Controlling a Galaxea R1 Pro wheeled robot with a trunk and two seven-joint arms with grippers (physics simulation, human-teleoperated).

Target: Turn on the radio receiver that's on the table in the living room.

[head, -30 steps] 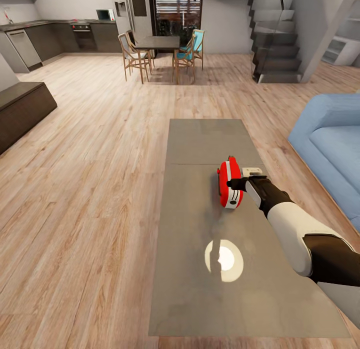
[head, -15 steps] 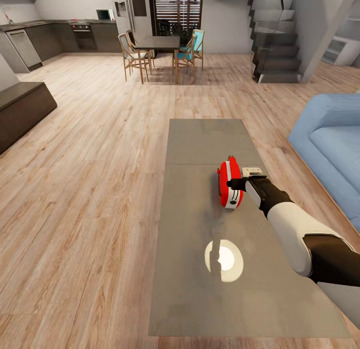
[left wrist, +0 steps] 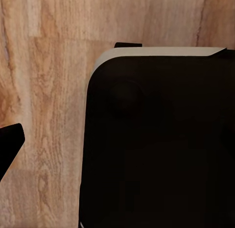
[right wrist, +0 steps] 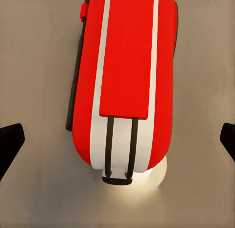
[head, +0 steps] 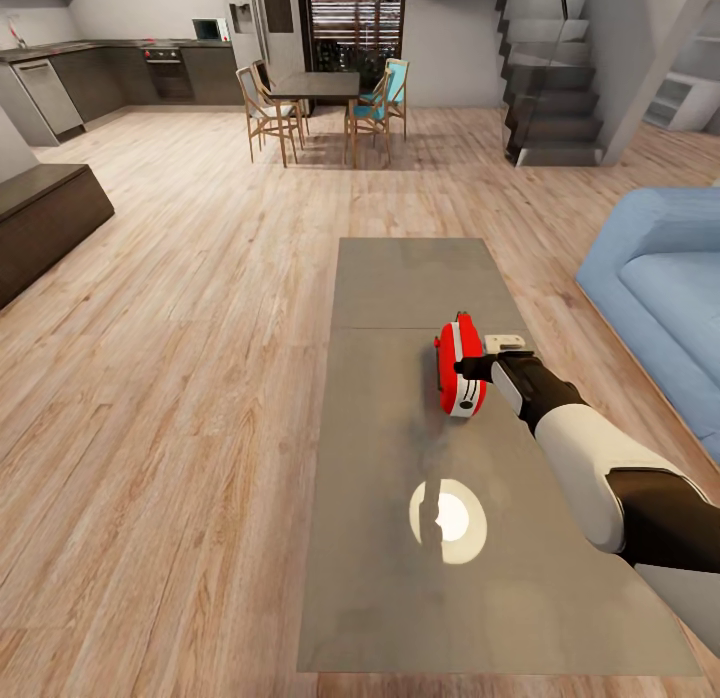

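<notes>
The red radio receiver (head: 458, 366) with its white rim stands on the grey coffee table (head: 400, 278), near the table's right edge. My right gripper (head: 466, 368) reaches in from the right and hovers right at the radio's top. In the right wrist view the radio (right wrist: 125, 66) lies between the two widely spread fingertips (right wrist: 10, 144), with its thin handle (right wrist: 119, 149) facing the camera; the gripper is open and grips nothing. In the left wrist view one dark fingertip (left wrist: 9, 144) of my left gripper shows over the plank floor, beside a dark part of the robot's body (left wrist: 156, 139).
A blue sofa (head: 660, 278) stands just right of the table. A lamp's reflection (head: 448, 518) glows on the tabletop. Further off are a dark dining table with wooden chairs (head: 315, 83), stairs (head: 550, 98) and a low dark cabinet (head: 40, 218) at the left.
</notes>
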